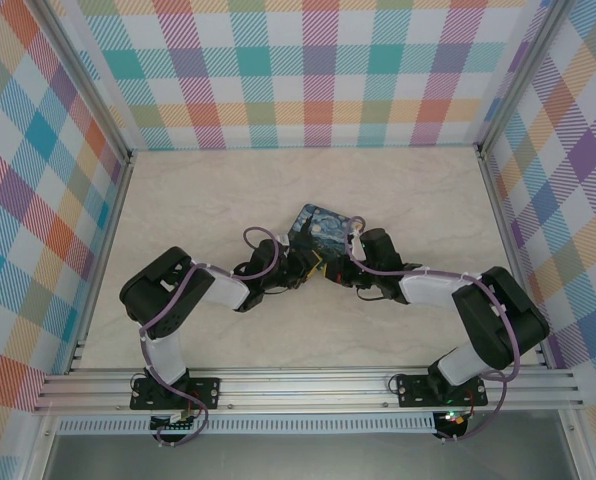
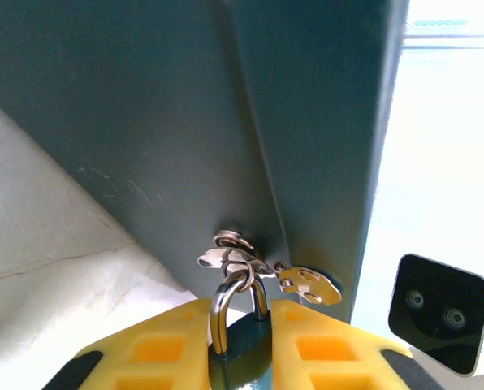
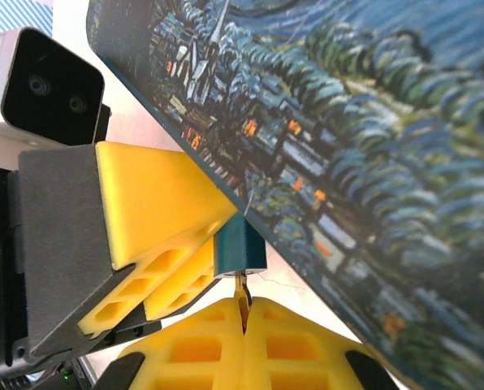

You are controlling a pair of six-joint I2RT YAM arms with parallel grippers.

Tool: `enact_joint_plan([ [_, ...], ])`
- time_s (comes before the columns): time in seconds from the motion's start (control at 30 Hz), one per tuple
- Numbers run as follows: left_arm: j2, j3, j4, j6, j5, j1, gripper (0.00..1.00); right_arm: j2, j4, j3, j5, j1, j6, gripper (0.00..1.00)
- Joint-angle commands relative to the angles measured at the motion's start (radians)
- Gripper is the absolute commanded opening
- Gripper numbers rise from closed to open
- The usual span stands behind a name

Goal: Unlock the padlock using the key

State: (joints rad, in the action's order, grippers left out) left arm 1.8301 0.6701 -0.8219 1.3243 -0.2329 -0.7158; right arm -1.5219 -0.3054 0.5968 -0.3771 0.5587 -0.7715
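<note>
The small blue padlock (image 2: 247,345) sits between the yellow fingers (image 2: 169,345) of my left gripper (image 2: 242,309), which is shut on its body, metal shackle up. A ring of spare keys (image 2: 307,284) hangs from the shackle. In the right wrist view the padlock (image 3: 240,246) shows its underside, and the thin key (image 3: 242,291) stands in its keyhole. My right gripper (image 3: 244,313) is shut on the key's head. From above, both grippers meet just below the tin (image 1: 323,228), the left gripper (image 1: 303,268) facing the right gripper (image 1: 343,270).
The dark-blue starry-night tin (image 3: 364,138) leans close behind the padlock, its plain side (image 2: 226,122) facing the left wrist. Pale marble tabletop (image 1: 208,190) lies around it, with checkered walls (image 1: 318,70) on three sides and a metal rail (image 1: 298,385) at the near edge.
</note>
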Motion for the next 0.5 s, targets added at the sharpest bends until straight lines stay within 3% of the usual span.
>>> enact_joint_plan([
  [0.0,0.001,0.014,-0.054,0.025,0.015,-0.020,0.12,-0.010,-0.072,0.006,-0.032,0.003,-0.052,0.04],
  [0.13,-0.008,0.006,-0.054,0.035,0.028,-0.020,0.01,0.009,-0.055,0.000,-0.001,0.001,-0.045,0.08],
  [0.47,-0.025,0.014,-0.028,0.034,0.031,-0.020,0.00,0.144,0.097,-0.038,0.115,-0.008,0.077,0.38],
])
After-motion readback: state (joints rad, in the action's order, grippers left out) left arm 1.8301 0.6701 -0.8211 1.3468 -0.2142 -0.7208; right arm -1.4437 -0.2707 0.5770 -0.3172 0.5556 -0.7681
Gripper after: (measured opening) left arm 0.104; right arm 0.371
